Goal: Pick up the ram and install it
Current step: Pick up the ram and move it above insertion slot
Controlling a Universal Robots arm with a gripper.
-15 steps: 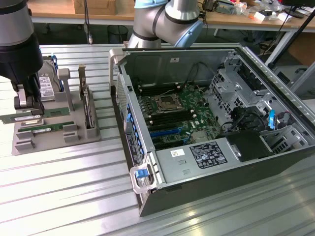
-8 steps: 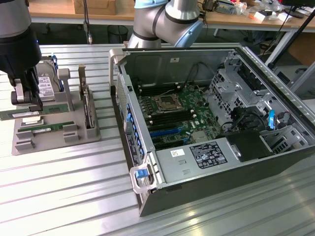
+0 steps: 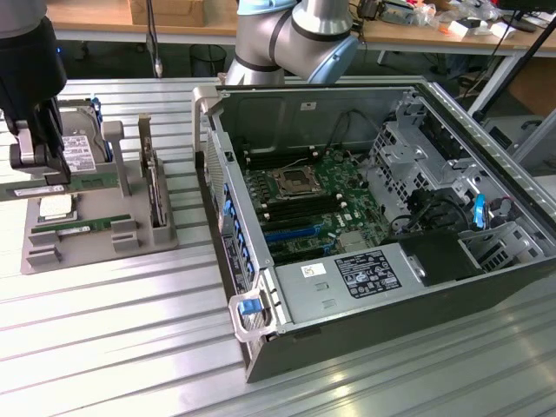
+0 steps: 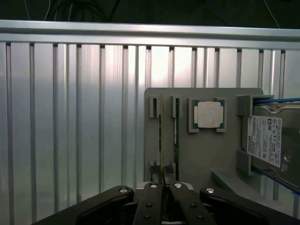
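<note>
The black two-fingered gripper [image 3: 39,174] is closed on the long, thin green circuit-board ram stick [image 3: 22,191], pinching its flat faces near the middle of its upper edge. In the wrist view the black fingers [image 4: 151,194] meet around the stick [image 4: 160,140], which is seen edge-on. The stick hangs level over the flat grey plastic parts tray [image 3: 95,252] and seems lifted clear of its slot, though the gap is hard to judge.

The stick is likely light and stiff but fragile. A pinch on the bare board suits it better than pressure on the chips, and a centred hold should keep it from tipping.

On the tray, a second green memory stick [image 3: 82,228] lies between its brackets and a small square silver processor chip [image 3: 56,207] sits just beside it. A silver boxy hard drive [image 3: 78,152] stands at the tray's far edge. Beside the tray, toward the exterior view's right, lies the open grey metal computer case [image 3: 486,130] with its green motherboard [image 3: 304,195].
</note>
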